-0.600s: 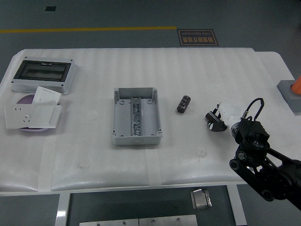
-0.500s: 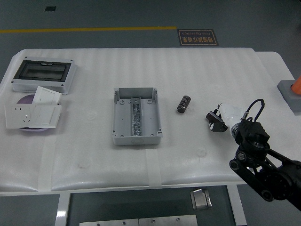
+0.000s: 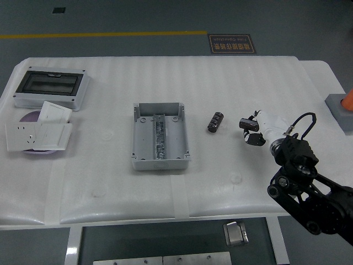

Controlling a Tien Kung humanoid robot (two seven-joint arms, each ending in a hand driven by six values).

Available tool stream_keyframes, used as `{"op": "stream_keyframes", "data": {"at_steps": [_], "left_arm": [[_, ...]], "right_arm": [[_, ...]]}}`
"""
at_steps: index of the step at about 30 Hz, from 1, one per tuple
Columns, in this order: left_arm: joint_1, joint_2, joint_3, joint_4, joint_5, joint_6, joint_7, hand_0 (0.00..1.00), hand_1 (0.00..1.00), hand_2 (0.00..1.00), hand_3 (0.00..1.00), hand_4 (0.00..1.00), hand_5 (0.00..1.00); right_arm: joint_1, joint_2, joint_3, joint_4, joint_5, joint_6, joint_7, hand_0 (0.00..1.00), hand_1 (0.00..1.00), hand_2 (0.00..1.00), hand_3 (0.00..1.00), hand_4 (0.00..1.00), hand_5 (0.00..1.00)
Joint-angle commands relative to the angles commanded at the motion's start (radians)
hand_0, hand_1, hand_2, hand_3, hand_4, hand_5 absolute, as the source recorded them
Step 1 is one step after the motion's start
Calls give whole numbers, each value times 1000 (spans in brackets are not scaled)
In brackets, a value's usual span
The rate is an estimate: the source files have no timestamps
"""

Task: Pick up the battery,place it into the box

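Note:
The battery (image 3: 214,122) is a small dark cylinder in my right hand; another dark cylinder lies on the white table, just right of the box. The box (image 3: 160,136) is an open grey enclosure with a metal rail inside, at the table's middle. My right hand (image 3: 251,131) comes in from the lower right and sits a little to the right of the other cylinder, apart from it. Its fingers are closed on the battery. My left arm is out of view.
A grey case with a dark clear lid (image 3: 49,88) stands at the back left. White socket plates (image 3: 38,132) lie on a purple disc at the left. A grey block with an orange object (image 3: 343,109) sits at the right edge.
My right hand has moved up and slightly toward the other dark cylinder, and its white palm now shows more. That cylinder and the box have not moved.

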Motion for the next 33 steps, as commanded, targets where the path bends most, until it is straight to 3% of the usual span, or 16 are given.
{"op": "stream_keyframes", "data": {"at_steps": [7,11,15,20,21,26,27,33], "left_arm": [[0,0,-6,-1,7,-1,2,545,634,545,568,555,130],[0,0,-11,-1,13,-2,4,543,637,545,566,562,138],[3,1,-16,-3,18,-4,9,541,637,546,566,564,140],[5,0,-23,-4,27,-7,14,541,637,546,566,564,140],[4,0,-23,-4,28,-7,14,542,636,544,564,564,140],[4,-1,-23,-4,27,-8,14,542,636,544,564,564,140],[4,-1,-24,-4,28,-9,15,542,634,542,560,564,140],[4,-2,-27,-4,31,-10,17,542,634,542,560,564,139]], "right_arm": [[59,-7,-99,131,85,-55,0,239,388,442,656,447,174],[104,11,-176,180,119,-100,28,235,384,432,652,485,211],[150,44,-252,165,142,-161,105,233,385,430,655,490,216],[208,82,-348,88,143,-210,174,233,385,430,655,490,216],[214,88,-365,72,142,-219,183,456,616,674,705,641,343],[230,116,-435,-19,154,-261,215,456,616,674,705,641,343],[232,121,-447,-36,161,-265,219,998,973,998,998,773,410],[239,131,-489,-116,195,-281,231,998,998,998,998,808,421]]}}
